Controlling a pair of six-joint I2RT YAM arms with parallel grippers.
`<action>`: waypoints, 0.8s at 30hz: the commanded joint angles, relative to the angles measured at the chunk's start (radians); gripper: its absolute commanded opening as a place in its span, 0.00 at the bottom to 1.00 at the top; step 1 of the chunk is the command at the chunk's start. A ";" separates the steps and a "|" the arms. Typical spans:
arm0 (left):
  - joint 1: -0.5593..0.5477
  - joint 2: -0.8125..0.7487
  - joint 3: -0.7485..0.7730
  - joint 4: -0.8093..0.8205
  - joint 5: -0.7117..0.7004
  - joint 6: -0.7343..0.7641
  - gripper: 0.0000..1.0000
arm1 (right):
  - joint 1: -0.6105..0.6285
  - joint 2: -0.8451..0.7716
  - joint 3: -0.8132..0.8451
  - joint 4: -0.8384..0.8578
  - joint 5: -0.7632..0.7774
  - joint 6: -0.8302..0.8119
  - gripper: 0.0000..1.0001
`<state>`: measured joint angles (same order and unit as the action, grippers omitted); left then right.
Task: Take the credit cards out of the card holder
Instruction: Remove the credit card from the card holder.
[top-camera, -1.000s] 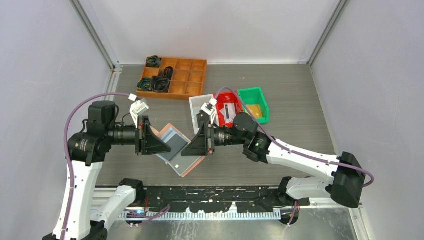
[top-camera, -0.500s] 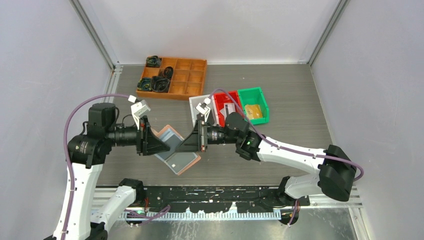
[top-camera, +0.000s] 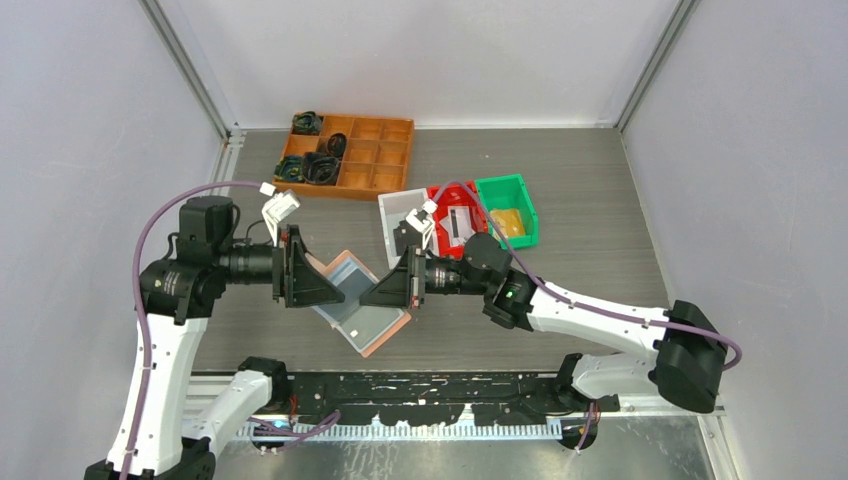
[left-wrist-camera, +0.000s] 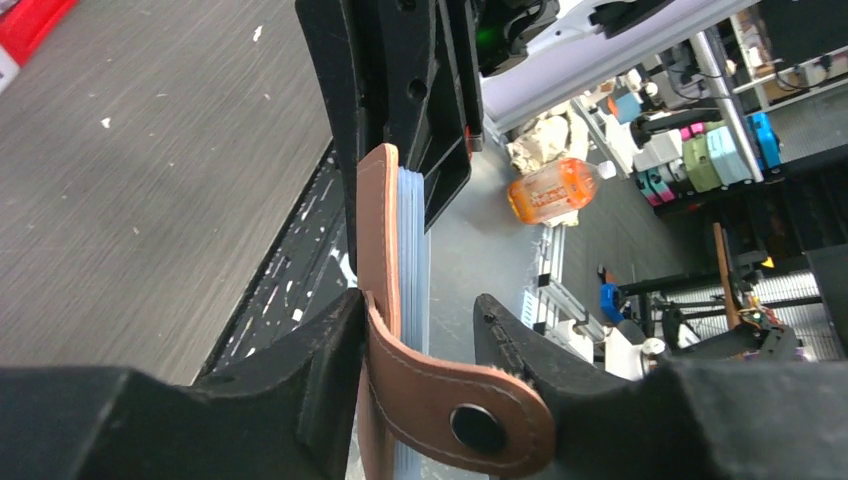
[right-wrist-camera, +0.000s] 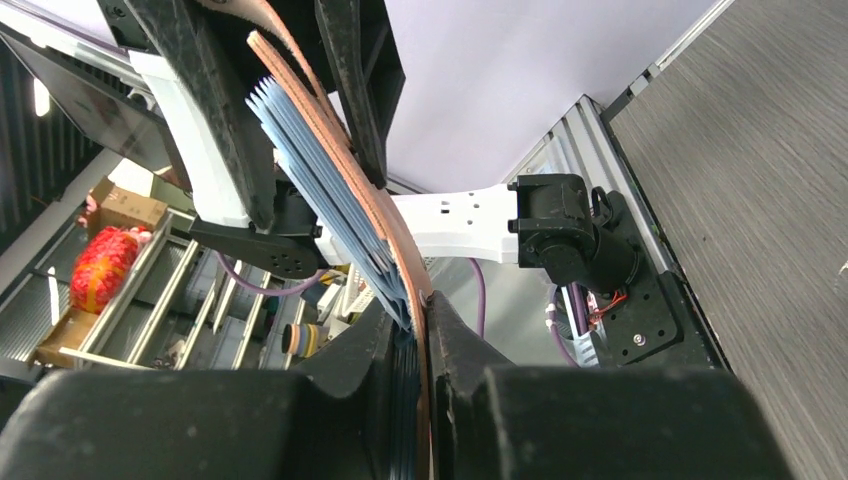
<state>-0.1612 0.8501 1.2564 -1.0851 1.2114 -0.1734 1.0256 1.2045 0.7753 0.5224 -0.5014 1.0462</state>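
Note:
The salmon-pink card holder (top-camera: 372, 322) hangs open above the table between my two grippers, its clear bluish sleeves (top-camera: 349, 287) facing up. My left gripper (top-camera: 333, 292) has the holder's edge between its fingers. In the left wrist view (left-wrist-camera: 415, 320) one finger presses the cover (left-wrist-camera: 378, 240) and the other touches the bent snap tab (left-wrist-camera: 450, 405). My right gripper (top-camera: 369, 297) is shut on the opposite edge. The right wrist view (right-wrist-camera: 418, 312) shows cover and fanned sleeves (right-wrist-camera: 320, 170) pinched together. A white credit card with a dark stripe (top-camera: 461, 222) lies in the red bin (top-camera: 443, 199).
A grey-white bin (top-camera: 392, 210), the red bin and a green bin (top-camera: 493, 187) holding a yellow-tan packet (top-camera: 508, 222) stand right of centre. An orange compartment tray (top-camera: 372, 150) with black items stands at the back left. Walls close in on both sides.
My right arm swung left towards the left gripper, then drew back right. The holder stayed in my right gripper while the left one loosened, and shifted only slightly.

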 joint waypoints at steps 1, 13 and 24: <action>0.006 -0.023 0.015 0.162 0.093 -0.150 0.41 | 0.004 -0.050 0.004 0.041 0.030 -0.038 0.06; 0.007 -0.054 -0.012 0.220 0.047 -0.169 0.21 | 0.003 -0.064 0.011 0.044 0.009 -0.031 0.06; 0.007 -0.051 -0.002 0.181 -0.012 -0.088 0.01 | 0.004 -0.077 -0.013 0.091 -0.021 -0.038 0.25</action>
<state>-0.1585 0.8047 1.2385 -0.9550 1.1862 -0.2489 1.0283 1.1652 0.7593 0.5209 -0.5179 1.0191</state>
